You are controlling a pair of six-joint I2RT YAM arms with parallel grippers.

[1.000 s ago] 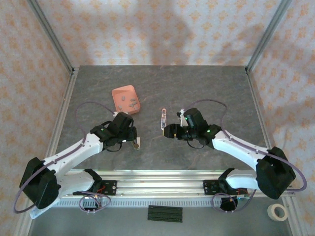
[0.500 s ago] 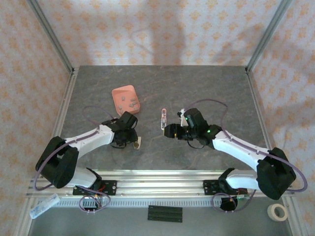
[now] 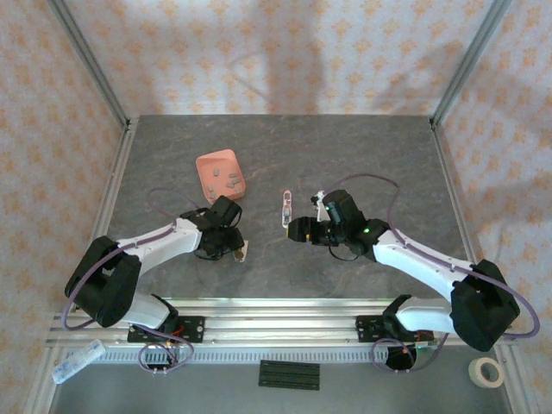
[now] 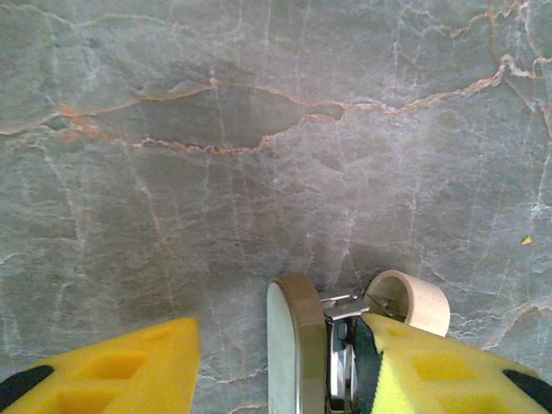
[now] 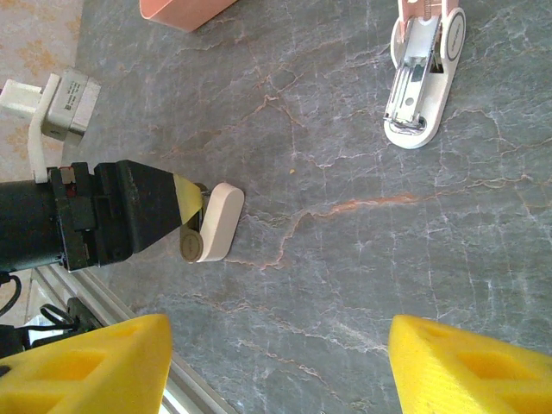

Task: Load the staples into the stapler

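**Stapler Loading: Positions of Arms and Parts**

Nearest the bases, the left gripper [image 3: 235, 249] sits low over the table [image 3: 371, 155], left of centre. Its fingers [image 4: 121, 373] stand partly apart. A small cream piece [image 5: 220, 222] with a metal side lies on the table between them. It rests against one finger. The other finger is clear of it, with bare table in the gap. Nothing is clamped.

The right gripper [image 3: 291, 229] is at the table's centre and points toward the left gripper, near it but apart. Its fingers [image 5: 470, 362] are spread wide and hold nothing; bare table shows between them.

The stapler [image 5: 421, 82] lies on the table just beyond the right gripper's tips and touches neither gripper. It is opened out flat. The metal channel faces up in the white half, and the pink half is at the far end. The views do not show whether the channel is loaded.

Farther back and to the left, beyond the left gripper, the tray [image 3: 207, 164] rests on the table, well apart from the stapler. The staples [image 3: 231, 181] lie loose inside it as several small grey blocks.
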